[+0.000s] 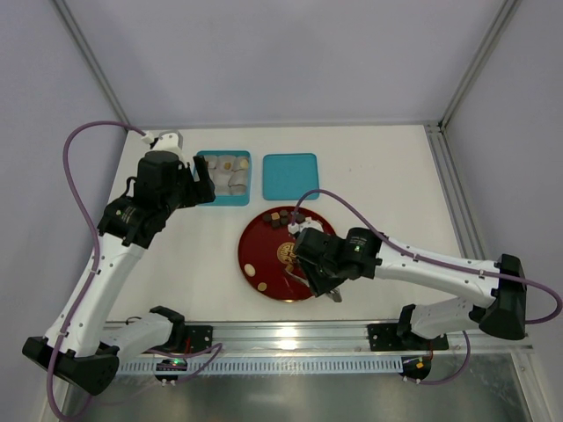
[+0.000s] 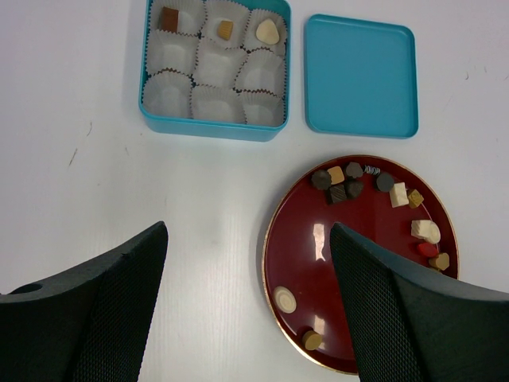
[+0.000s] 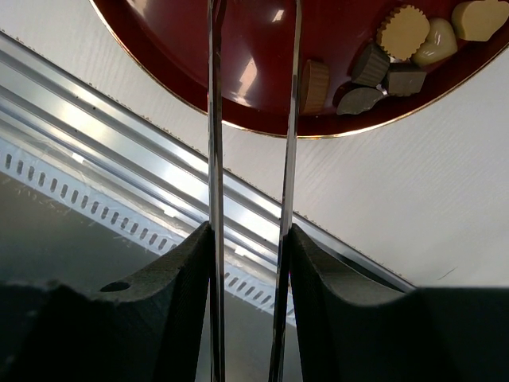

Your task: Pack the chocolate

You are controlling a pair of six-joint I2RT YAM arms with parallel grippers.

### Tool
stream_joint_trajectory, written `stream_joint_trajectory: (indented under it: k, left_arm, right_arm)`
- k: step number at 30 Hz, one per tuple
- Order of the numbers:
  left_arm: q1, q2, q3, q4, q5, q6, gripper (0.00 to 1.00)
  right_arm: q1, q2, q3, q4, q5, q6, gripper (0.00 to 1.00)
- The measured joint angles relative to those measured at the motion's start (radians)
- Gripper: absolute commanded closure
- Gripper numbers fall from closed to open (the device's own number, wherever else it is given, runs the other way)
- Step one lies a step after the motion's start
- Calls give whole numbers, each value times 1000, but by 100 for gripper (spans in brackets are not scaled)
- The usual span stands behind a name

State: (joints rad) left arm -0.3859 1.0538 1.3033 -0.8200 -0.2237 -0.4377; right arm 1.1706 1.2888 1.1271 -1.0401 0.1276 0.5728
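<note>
The chocolate (image 2: 350, 185) lies in small dark, tan and white pieces along the far rim of the red plate (image 2: 302, 239), with two more pieces (image 2: 285, 299) near its left edge. Three pieces (image 2: 226, 29) sit in paper cups in the back row of the teal box (image 2: 215, 131). My left gripper (image 2: 248, 231) hangs open over the table left of the plate, with nothing in it. My right gripper (image 3: 250, 239) is shut on thin metal tongs (image 3: 213, 119), whose blades reach over the plate (image 3: 254, 48) beside a tan piece (image 3: 314, 86). The tong tips are over the plate.
The teal lid (image 2: 362, 76) lies flat to the right of the box. A metal rail (image 3: 119, 119) runs along the table's near edge, just below the plate (image 1: 264, 264). The right arm (image 1: 422, 264) stretches in from the right over the plate.
</note>
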Motion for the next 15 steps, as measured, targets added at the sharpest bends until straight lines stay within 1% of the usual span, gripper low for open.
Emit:
stream_joint_trajectory:
  k: [5, 6, 11, 15]
  left_arm:
    - [0, 0, 0, 0, 0, 0, 19]
    - [0, 0, 0, 0, 0, 0, 19]
    - [0, 0, 0, 0, 0, 0, 19]
    - [0, 0, 0, 0, 0, 0, 19]
  right_arm:
    - [0, 7, 0, 0, 1, -6, 58]
    - [0, 8, 0, 0, 1, -7, 60]
    - [0, 16, 0, 0, 0, -14, 64]
    - [0, 17, 16, -7, 2, -14, 64]
